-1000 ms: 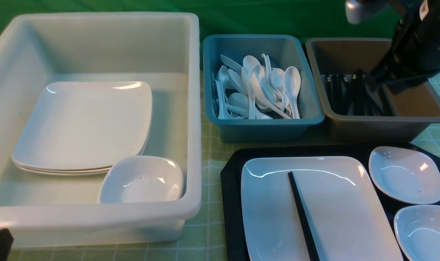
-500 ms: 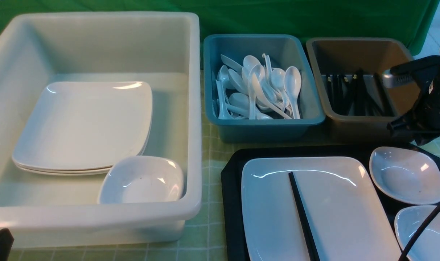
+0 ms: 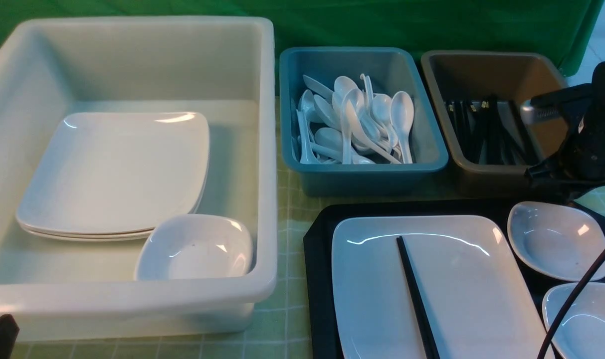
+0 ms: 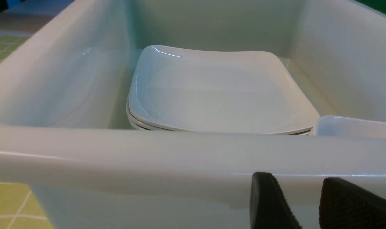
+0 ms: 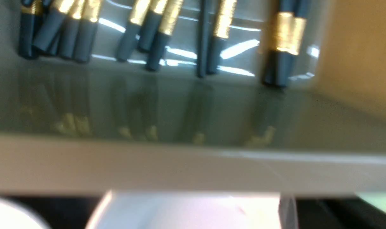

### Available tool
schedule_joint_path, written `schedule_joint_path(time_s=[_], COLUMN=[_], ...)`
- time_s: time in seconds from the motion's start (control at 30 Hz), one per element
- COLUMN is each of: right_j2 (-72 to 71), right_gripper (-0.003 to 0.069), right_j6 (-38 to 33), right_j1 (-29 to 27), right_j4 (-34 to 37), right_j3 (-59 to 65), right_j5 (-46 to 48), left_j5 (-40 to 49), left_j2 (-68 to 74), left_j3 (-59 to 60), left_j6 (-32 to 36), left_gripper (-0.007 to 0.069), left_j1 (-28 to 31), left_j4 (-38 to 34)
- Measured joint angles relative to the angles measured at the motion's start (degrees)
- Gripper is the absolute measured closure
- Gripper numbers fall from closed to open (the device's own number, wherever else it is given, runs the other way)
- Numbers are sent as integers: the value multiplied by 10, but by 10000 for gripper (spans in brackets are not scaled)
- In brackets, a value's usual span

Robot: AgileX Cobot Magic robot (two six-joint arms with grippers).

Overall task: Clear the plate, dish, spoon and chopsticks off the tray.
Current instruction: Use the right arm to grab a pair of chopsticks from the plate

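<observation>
The black tray (image 3: 318, 259) lies at the front right. On it rests the large white plate (image 3: 472, 279), with a single black chopstick (image 3: 416, 299) lying across it. Two small white dishes (image 3: 556, 242) (image 3: 591, 324) sit on the tray's right side. I see no spoon on the tray. My right gripper (image 3: 544, 175) hangs by the near right corner of the brown bin (image 3: 482, 172), just beyond the farther dish. Its jaws do not show and I see nothing held. My left gripper (image 4: 296, 178) is open and empty, low against the white tub's outer wall (image 4: 148, 159).
The white tub (image 3: 262, 149) at the left holds stacked square plates (image 3: 112, 169) and one small dish (image 3: 195, 247). A teal bin (image 3: 362, 172) holds several white spoons. The brown bin holds several black chopsticks (image 5: 154, 35). A black cable (image 3: 576, 299) crosses the nearer dish.
The right arm has come down and back from over the brown bin to its near right corner. The left gripper and everything on the tray are unchanged.
</observation>
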Motion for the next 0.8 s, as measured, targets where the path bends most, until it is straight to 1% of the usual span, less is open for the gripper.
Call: schedule_joint_path(time_s=[0.1,0.2,0.27,0.3,0.43,0.53,0.57,0.6,0.67,0.7,0.73,0.77,0.8], right_j2=[-36,-92,-139,-143,-206,-214,-214,-214,-210,-208,-203,-202,-195], right_gripper=[649,647,638,638,589,504,473,457,345,314,269,264,239], right_j6=[-3,-10,-15,-15,12,53,65,71,106,116,131,136,148], right_j1=[8,28,58,61,161,250,272,277,341,359,377,382,393], right_j4=[6,42,70,72,95,98,98,98,103,103,104,104,104], right_j3=[-15,-12,5,7,79,140,155,163,199,205,210,210,211], right_j5=[70,134,153,153,144,132,121,120,79,67,53,52,47], left_j5=[0,0,0,0,0,0,0,0,0,0,0,0,0], left_j2=[0,0,0,0,0,0,0,0,0,0,0,0,0], left_j3=[0,0,0,0,0,0,0,0,0,0,0,0,0], left_j6=[0,0,0,0,0,0,0,0,0,0,0,0,0], left_gripper=[400,400,400,400,400,400,400,400,400,400,400,400,400], left_j1=[0,0,0,0,0,0,0,0,0,0,0,0,0], left_j4=[0,0,0,0,0,0,0,0,0,0,0,0,0])
